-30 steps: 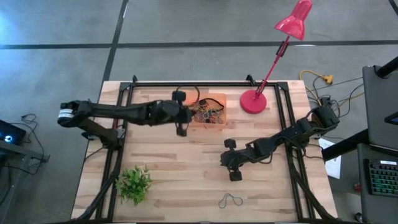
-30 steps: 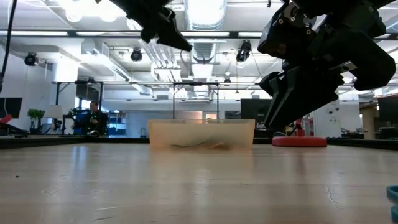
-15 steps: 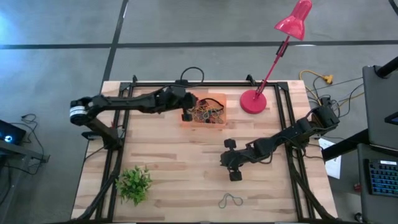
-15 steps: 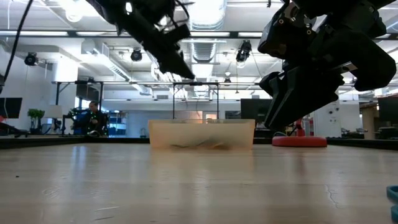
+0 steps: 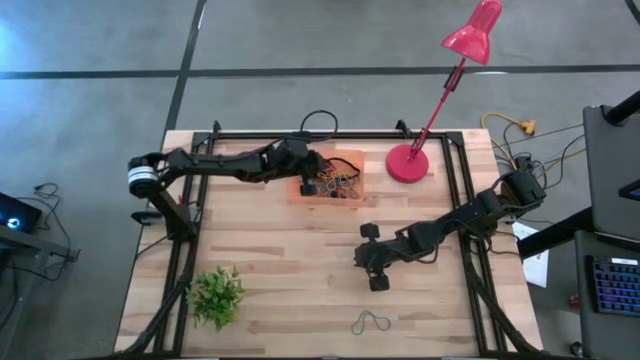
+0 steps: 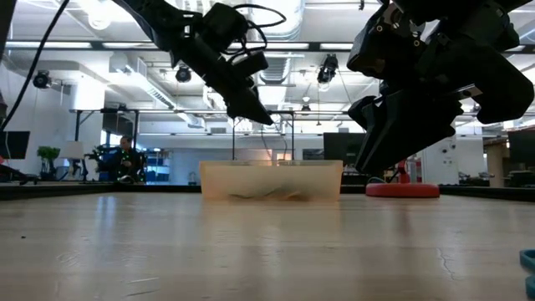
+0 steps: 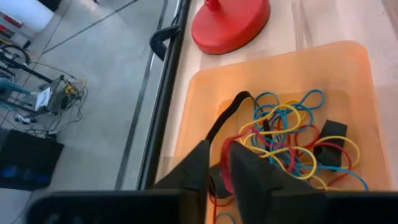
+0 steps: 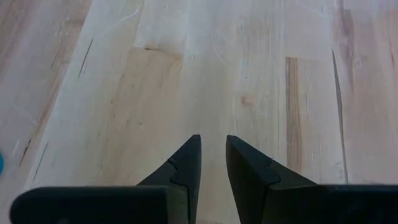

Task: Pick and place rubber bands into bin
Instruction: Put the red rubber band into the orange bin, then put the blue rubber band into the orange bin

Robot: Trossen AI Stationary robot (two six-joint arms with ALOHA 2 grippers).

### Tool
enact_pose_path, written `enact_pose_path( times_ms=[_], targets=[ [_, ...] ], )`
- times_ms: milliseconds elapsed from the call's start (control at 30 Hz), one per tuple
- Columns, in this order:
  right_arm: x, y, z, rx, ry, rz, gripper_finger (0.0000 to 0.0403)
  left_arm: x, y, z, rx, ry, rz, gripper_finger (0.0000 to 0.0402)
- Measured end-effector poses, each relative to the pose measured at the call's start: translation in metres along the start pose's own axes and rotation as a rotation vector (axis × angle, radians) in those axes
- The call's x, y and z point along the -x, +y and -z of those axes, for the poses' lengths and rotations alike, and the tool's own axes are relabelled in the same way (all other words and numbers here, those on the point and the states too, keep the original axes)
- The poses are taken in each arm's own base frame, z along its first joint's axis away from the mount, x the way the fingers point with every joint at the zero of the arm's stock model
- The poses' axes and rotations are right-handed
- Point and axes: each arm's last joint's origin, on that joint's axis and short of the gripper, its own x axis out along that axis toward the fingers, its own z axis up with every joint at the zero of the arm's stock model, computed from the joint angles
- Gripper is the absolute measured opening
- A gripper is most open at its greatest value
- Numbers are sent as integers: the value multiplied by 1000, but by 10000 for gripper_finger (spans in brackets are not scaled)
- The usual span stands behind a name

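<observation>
The left gripper hangs over the bin's 9 o'clock edge. Its fingers stand slightly parted above the tangled rubber bands, and whether a band is pinched cannot be told. One stray rubber band lies at the table's 6 o'clock edge, long axis running 3 to 9. It sits at 6 o'clock from the right gripper, the nearer tool, whose narrowly parted fingers hold nothing.

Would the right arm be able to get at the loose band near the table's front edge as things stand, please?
Probably yes: the band lies alone on bare wood just in front of the right pincer, with nothing between them.
</observation>
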Motion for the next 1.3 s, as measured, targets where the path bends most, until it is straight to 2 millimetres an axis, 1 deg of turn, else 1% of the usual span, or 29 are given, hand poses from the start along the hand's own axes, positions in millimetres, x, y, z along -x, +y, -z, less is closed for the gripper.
enact_pose_path(
  times_ms=[233,367,500,633,700,767,900,1033,1233,1300],
  targets=[
    [0,0,0,-1,0,0,63,2,5,-7,25,-24,-17,137],
    [0,0,0,-4,0,0,63,3,7,-11,28,-34,-28,174],
    [0,0,0,-4,-1,0,63,5,9,-14,30,-44,-35,190],
    [0,0,0,-5,-1,0,63,10,9,-15,31,-45,-33,192],
    [0,0,0,-27,1,-2,63,15,7,-16,59,-42,-21,192],
    [0,1,1,-76,9,-30,63,22,4,-17,99,-20,5,193],
    [1,9,2,-139,44,-166,63,44,-3,-23,144,-4,57,193],
    [4,26,6,-126,62,-240,63,67,-14,-29,135,-26,107,193],
    [11,54,11,-79,52,-309,63,107,-25,-48,112,-160,153,193],
    [14,63,11,-80,28,-334,63,122,-28,-49,101,-182,174,193]
  ],
)
